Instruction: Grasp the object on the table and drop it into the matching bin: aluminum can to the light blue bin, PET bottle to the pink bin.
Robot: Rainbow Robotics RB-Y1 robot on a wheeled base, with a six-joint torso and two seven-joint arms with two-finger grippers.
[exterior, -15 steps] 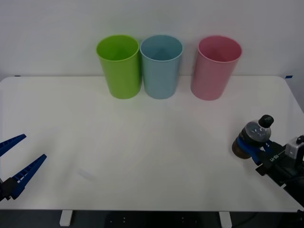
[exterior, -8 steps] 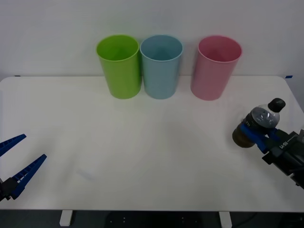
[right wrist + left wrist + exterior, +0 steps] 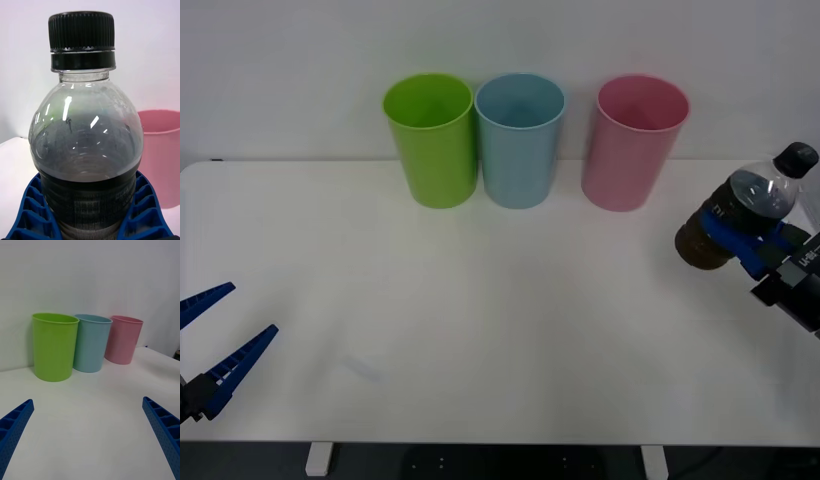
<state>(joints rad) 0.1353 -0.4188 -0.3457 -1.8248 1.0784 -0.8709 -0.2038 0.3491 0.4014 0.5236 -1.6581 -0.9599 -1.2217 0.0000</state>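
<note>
The PET bottle (image 3: 742,215), clear with dark brown liquid and a black cap, hangs tilted above the white table (image 3: 480,320) at its right edge. My right gripper (image 3: 738,242) is shut on the bottle's body; its blue fingers (image 3: 144,213) clasp the PET bottle (image 3: 87,150) on both sides. The pink bin (image 3: 635,142) stands at the back, left of the lifted bottle, and shows behind it as the pink bin (image 3: 161,157). The light blue bin (image 3: 520,140) stands to its left. My left gripper (image 3: 210,345) waits open at the table's front left.
A lime green bin (image 3: 432,138) stands left of the light blue one, touching it. From the left wrist I see the green bin (image 3: 54,347), the light blue bin (image 3: 91,343) and the pink bin (image 3: 123,339) in a row against a white wall.
My right gripper has lifted the bottle off the table, carrying it up and slightly right over the last second. The left arm has not moved.
</note>
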